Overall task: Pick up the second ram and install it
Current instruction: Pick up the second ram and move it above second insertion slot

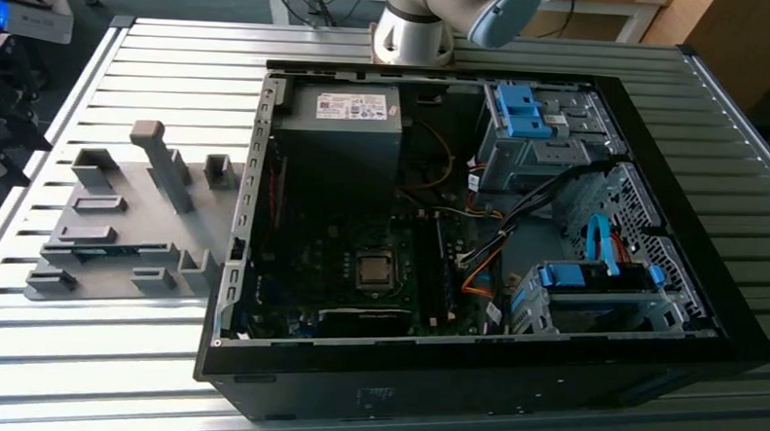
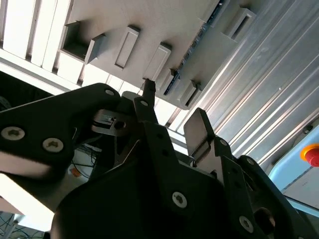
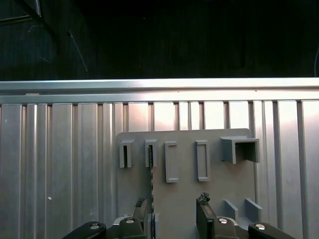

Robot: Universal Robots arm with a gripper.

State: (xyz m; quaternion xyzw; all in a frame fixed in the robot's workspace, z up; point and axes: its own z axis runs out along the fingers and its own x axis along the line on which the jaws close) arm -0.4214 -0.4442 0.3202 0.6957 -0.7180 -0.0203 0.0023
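Grey holder plate (image 1: 125,214) on the ribbed metal table (image 1: 170,70), at the exterior view's left of the open computer case (image 1: 482,376): is that where the memory stick lies? asks one.

It is, says the other. The second ram (image 1: 104,251) stands on edge in a slot toward the plate's near end, a thin blue-green strip. In the first wrist view the second ram (image 3: 150,172) is a dark line between grey blocks.

And the gripper?

The gripper (image 3: 172,201) hangs over the plate, its two dark fingers (image 2: 199,129) partly open with nothing between them. The ram's line runs just inside one fingertip; whether they touch, the other cannot tell.
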